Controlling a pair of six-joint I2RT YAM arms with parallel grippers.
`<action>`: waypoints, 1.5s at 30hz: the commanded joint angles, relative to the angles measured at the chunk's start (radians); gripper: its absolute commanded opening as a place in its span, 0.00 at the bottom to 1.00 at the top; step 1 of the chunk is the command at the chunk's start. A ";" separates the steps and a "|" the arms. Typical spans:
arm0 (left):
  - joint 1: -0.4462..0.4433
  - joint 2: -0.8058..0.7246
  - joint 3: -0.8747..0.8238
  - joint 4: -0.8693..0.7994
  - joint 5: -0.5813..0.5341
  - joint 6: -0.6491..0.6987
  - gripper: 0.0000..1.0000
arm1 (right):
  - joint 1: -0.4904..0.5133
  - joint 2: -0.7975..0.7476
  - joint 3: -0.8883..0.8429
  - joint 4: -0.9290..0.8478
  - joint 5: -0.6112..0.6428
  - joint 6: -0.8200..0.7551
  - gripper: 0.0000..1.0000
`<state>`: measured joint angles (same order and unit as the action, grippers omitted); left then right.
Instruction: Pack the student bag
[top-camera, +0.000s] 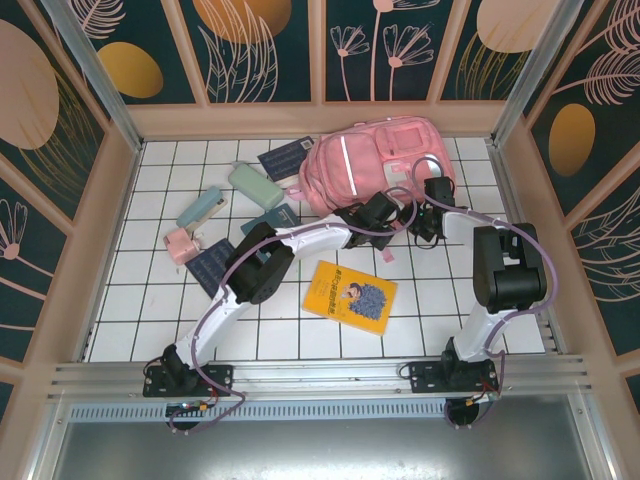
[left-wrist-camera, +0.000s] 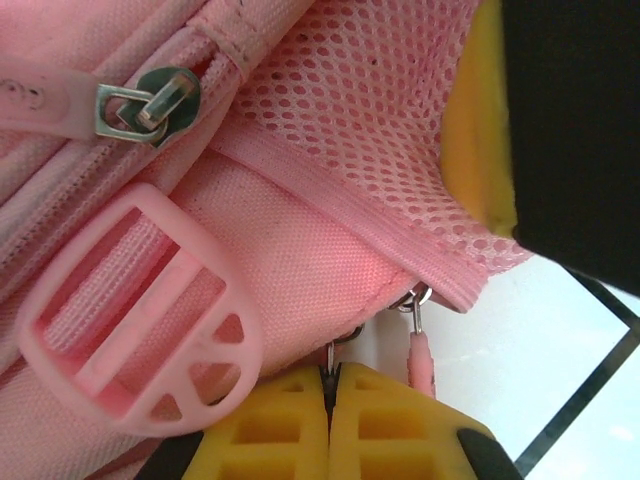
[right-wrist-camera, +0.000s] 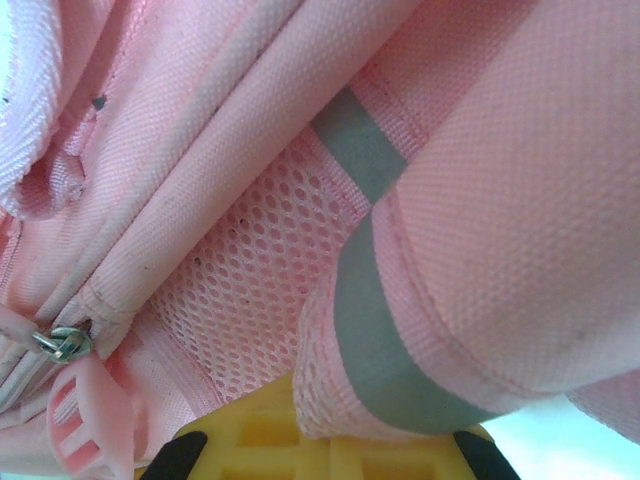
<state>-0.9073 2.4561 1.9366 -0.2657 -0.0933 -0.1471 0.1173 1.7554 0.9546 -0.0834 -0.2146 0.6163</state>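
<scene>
**Pink student bag (top-camera: 380, 150) worked from its near edge by both tools**

Both arms are in at the bag. It lies at the far middle-right of the tiled surface (top-camera: 140, 300), long axis running roughly left to right. It sits just beyond the tools, on the side away from the bases.

The left tool (top-camera: 375, 213) is on the near edge around mid-bag. On its wrist camera the yellow pads (left-wrist-camera: 390, 425) are pressed together with a thin metal zip ring (left-wrist-camera: 335, 352) running into the seam, so it looks pinched. A pink pull tab (left-wrist-camera: 420, 362) hangs just beside it.

The right tool (top-camera: 435, 205) is at the bag's near right corner. Mesh and the grey reflective strip (right-wrist-camera: 365, 300) drape over its two visible pads, which are pressed together.

Now the count:
- one bag
- one yellow book (top-camera: 350, 297), near, between the two arms
- three dark blue notebooks (top-camera: 213, 267)
- one pale green case (top-camera: 255, 185)
- one blue-grey stapler-like piece (top-camera: 200, 210)
- one small pink gadget (top-camera: 180, 243)

Everything but the book lies left of the bag, so the left arm looks nearer for fetching. My call is that the zip comes first.
</scene>
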 joint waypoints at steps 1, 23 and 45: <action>0.002 -0.055 -0.052 -0.009 -0.043 -0.019 0.00 | 0.000 -0.016 0.014 -0.026 -0.026 0.009 0.00; 0.152 -0.464 -0.596 0.086 -0.129 -0.104 0.00 | -0.097 -0.089 -0.014 -0.034 -0.016 -0.019 0.00; 0.272 -0.505 -0.693 0.049 -0.157 -0.142 0.00 | -0.168 -0.065 0.048 -0.075 0.018 -0.096 0.00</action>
<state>-0.6933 1.9736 1.2789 -0.0906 -0.1360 -0.2565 0.0139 1.7023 0.9539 -0.1555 -0.3164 0.5568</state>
